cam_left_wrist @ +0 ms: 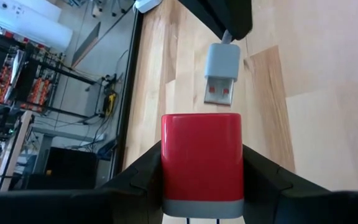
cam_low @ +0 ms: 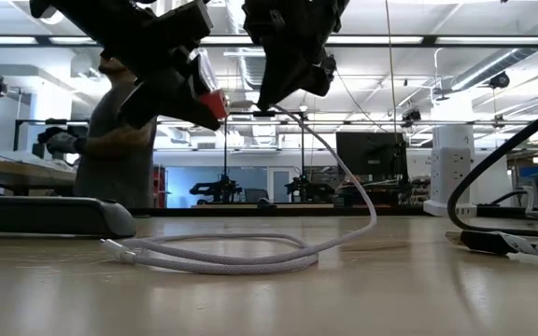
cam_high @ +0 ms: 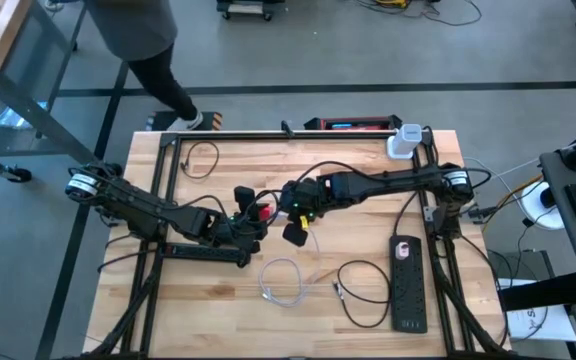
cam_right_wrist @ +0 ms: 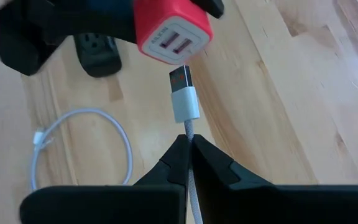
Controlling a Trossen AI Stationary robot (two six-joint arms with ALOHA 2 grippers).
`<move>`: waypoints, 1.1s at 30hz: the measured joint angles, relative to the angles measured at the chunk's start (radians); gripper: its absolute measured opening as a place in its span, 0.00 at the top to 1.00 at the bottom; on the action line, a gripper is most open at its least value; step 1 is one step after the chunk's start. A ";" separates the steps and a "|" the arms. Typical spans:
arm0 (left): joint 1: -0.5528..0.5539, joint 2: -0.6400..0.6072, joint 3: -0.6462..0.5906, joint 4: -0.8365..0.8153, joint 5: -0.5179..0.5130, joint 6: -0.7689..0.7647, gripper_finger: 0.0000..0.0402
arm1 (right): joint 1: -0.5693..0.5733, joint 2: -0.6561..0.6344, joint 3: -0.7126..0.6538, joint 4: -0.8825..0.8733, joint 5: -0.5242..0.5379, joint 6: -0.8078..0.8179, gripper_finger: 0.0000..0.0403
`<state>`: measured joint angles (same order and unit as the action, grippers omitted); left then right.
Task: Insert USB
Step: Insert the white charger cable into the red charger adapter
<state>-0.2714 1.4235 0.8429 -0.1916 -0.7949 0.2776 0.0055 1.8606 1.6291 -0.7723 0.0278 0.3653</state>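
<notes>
The left arm reaches in from the table's left edge toward the middle, its left gripper [cam_left_wrist: 201,180] raised off the table with both fingers closed flat on something. The right arm stretches from the right edge to meet it, its right gripper [cam_right_wrist: 189,149] also raised, fingertips pinched tight together, facing the left one close by.

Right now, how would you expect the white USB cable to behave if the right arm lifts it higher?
The white USB cable looks floppy: it droops from the right gripper into loose coils on the table, so the slack would probably trail. Its plug seems stiff, poking straight toward the red charger.
</notes>
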 joint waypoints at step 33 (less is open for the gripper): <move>0.002 0.000 0.000 0.027 0.026 -0.007 0.67 | -0.008 0.000 0.000 0.026 0.016 -0.030 1.00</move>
<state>-0.2699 1.4235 0.8425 -0.1644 -0.7689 0.2707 -0.0025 1.8606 1.6287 -0.7459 0.0437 0.3355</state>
